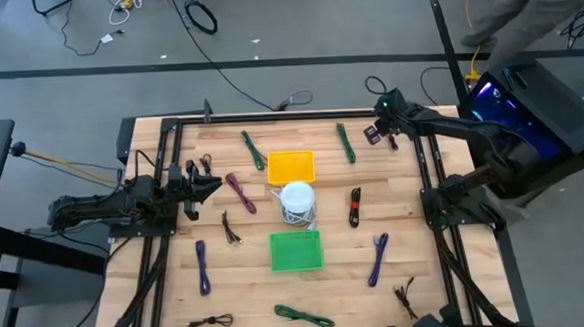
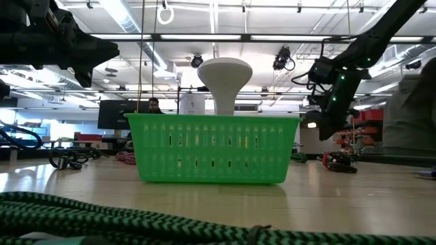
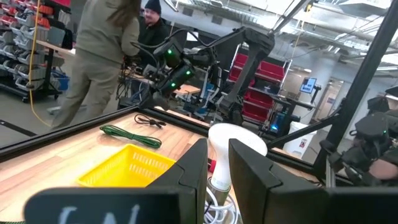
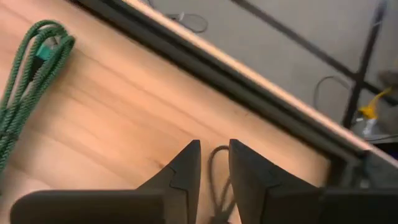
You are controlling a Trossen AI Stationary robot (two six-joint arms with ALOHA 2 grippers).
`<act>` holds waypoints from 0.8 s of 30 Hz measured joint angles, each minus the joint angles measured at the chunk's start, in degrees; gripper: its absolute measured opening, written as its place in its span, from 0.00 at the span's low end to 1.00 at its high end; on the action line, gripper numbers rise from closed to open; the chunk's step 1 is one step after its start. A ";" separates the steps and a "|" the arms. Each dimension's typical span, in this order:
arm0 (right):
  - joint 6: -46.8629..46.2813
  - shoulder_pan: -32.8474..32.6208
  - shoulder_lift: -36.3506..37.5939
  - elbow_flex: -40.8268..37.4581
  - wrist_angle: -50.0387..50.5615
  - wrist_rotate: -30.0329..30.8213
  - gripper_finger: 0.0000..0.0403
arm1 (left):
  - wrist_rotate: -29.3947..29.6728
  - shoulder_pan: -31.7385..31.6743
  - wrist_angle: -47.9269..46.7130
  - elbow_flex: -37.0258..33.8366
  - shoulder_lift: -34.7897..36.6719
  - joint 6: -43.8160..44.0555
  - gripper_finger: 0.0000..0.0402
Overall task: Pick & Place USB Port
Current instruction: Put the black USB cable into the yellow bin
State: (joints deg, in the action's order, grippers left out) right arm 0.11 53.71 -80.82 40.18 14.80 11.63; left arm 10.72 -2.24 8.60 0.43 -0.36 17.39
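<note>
A bundled black and red cable is seen lying on the counter (image 1: 158, 291) right of centre in the high view, just right of the white lamp-like object (image 1: 296, 201) and well apart from both arms. The yellow basket (image 1: 290, 167) is placed above that object in the frame and the green basket (image 1: 296, 250) below it.

The right gripper (image 1: 382, 131) is held at the upper right of the high view, near the counter's far edge, with a green strap (image 1: 345, 143) just to its left. In its wrist view the fingers (image 4: 185, 167) are shown a narrow gap apart, a thin dark cable loop between them, not yet gripped (a coiled green strap (image 4: 28, 78) is visible at the upper left there).

The left gripper (image 1: 206, 186) is kept at the left of the counter, pointed toward the baskets; its fingers (image 3: 194, 169) are likewise slightly parted and empty.

Purple straps (image 1: 378, 258) are scattered lower down.
</note>
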 joint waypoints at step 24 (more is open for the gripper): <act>-8.11 -6.32 -0.85 -3.13 13.17 11.72 0.48 | -0.02 0.01 -0.62 0.00 0.00 0.00 0.17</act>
State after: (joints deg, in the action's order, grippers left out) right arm -8.01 47.40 -81.67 37.05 27.97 23.35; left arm 10.70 -2.23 7.98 0.43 -0.36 17.38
